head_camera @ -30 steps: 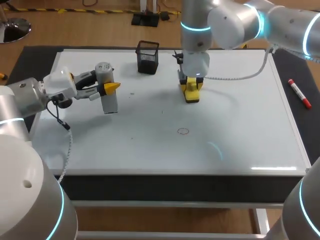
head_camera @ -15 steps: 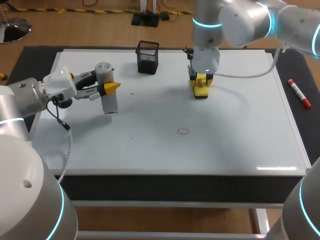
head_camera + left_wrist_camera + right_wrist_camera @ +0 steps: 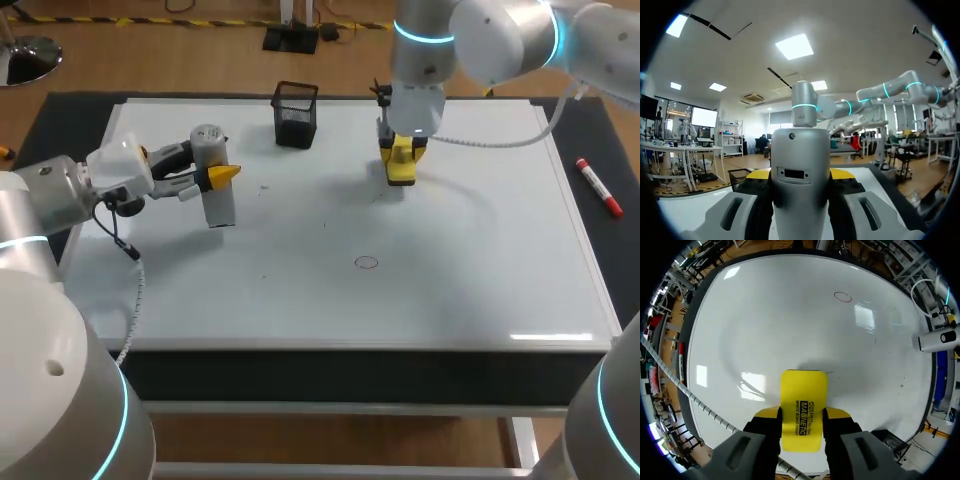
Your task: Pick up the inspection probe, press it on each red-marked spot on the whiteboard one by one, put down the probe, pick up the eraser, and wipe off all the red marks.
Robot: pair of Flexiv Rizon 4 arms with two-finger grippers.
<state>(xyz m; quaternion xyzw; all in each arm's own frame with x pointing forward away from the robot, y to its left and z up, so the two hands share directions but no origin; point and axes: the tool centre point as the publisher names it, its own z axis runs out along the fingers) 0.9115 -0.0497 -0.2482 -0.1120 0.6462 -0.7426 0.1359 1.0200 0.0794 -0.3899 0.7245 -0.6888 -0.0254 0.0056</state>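
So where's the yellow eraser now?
In the head view, the yellow block eraser is in the right end effector, far-middle of the whiteboard, right of the black mesh cup.

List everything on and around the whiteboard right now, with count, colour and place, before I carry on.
Flat white whiteboard: one, white, covers most of the table.
Thin drawn circle mark: one, reddish outline, near the whiteboard's middle.
Black wire-mesh holder: one, black, upright at the whiteboard's far edge.
Red marker pen: one, red and white, lying on the dark surface beyond the whiteboard's right edge.
Grey cylindrical inspection probe: one, grey, over the whiteboard's left part.
Yellow rectangular eraser: one, yellow, over the whiteboard's far middle.
Left gripper: one, yellow-tipped, shut on the probe.
Right gripper: one, yellow-tipped, shut on the eraser.
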